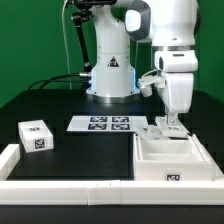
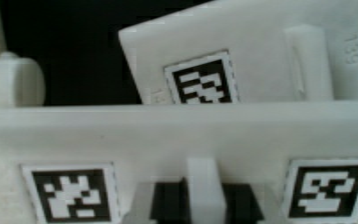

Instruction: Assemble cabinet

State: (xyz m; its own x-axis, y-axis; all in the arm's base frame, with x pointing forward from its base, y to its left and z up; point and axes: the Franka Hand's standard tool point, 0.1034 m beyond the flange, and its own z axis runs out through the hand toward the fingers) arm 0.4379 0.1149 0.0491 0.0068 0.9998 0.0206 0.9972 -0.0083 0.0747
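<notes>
The cabinet (image 1: 180,158), a large white boxy body with square tags, lies at the exterior view's right. My gripper (image 1: 167,127) stands straight down over its far edge. In the wrist view the dark fingers (image 2: 160,202) sit tight on either side of a thin upright white handle of a separate panel, so the gripper (image 2: 199,203) is shut on it. Two tags (image 2: 69,192) flank the fingers on a white face. Behind it a tilted white panel (image 2: 211,60) carries another tag. A small white tagged block (image 1: 36,136) lies apart at the left.
The marker board (image 1: 103,124) lies flat in the middle of the black table. A long low white border rail (image 1: 70,186) runs along the front and left. The arm's base (image 1: 110,75) stands at the back with cables beside it.
</notes>
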